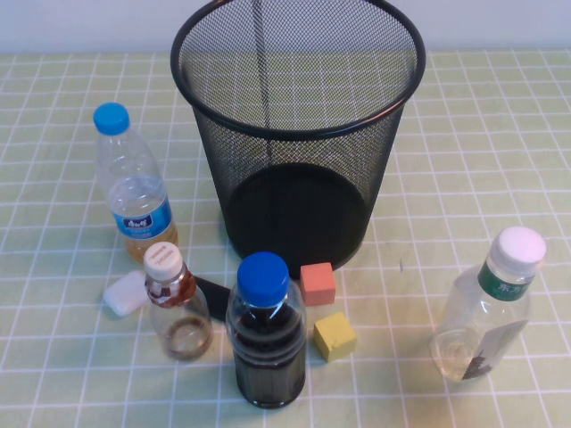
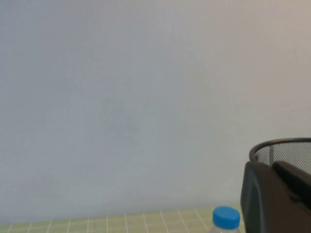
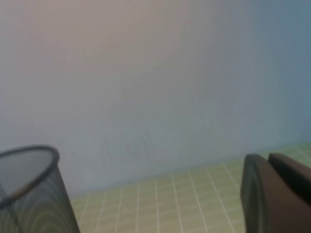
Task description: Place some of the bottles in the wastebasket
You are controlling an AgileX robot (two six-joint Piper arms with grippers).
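Black mesh wastebasket [image 1: 297,134] stands behind our bottles: cream-capped [image 1: 177,301] left, white-capped [image 1: 489,306] right. Both our grippers, left [image 2: 277,199] and right [image 3: 277,194], hang raised; jaw state unclear.

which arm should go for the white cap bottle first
Right, probably. The white-cap bottle stands alone at the table's right, clear of the wastebasket. The left end effector and right end effector both sit raised, away from the bottles; the cream-cap bottle suits the left.
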